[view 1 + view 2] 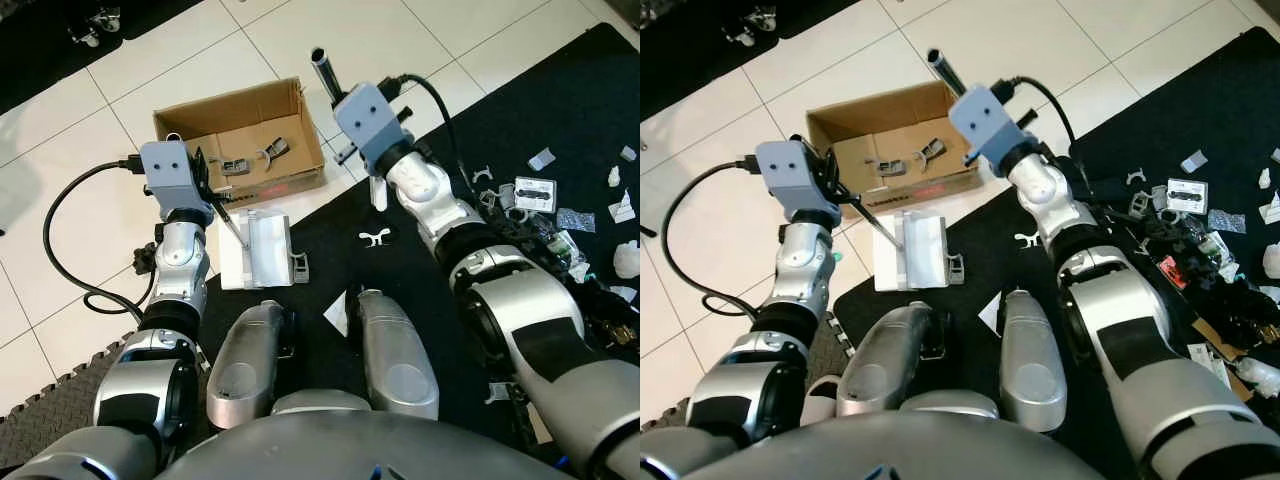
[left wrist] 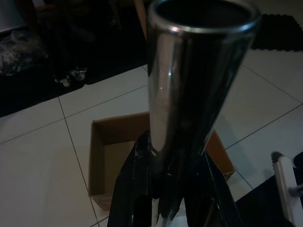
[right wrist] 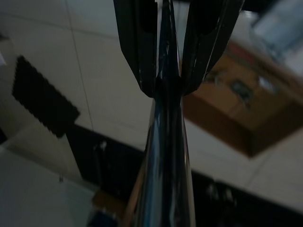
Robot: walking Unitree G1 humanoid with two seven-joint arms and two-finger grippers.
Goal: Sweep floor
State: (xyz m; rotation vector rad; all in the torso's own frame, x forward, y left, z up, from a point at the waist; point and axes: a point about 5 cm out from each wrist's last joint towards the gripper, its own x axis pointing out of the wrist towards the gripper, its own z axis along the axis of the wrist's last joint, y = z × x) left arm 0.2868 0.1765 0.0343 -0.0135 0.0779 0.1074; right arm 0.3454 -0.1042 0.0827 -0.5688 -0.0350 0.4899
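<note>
The broom handle (image 3: pixel 163 156) is clamped by the right tool (image 3: pixel 163 80); a dustpan handle (image 1: pixel 228 218) is gripped by the left tool (image 1: pixel 212 188), the cardboard box (image 1: pixel 290 180) at twelve o'clock.

Both silver arms reach forward. Left end effector (image 2: pixel 170 189) and right end effector (image 3: pixel 168 80) each clamp a metal tube.

The floor (image 1: pixel 200 60) was laid with large white tiles divided by thin grey grout lines, and it caught a soft, even light. A black foam mat (image 1: pixel 560 110) with interlocking toothed edges covered the right side and ran toward the near left corner. Another dark mat (image 1: pixel 40 50) lay at the far left, where small caster wheels (image 1: pixel 95 25) stood.
</note>
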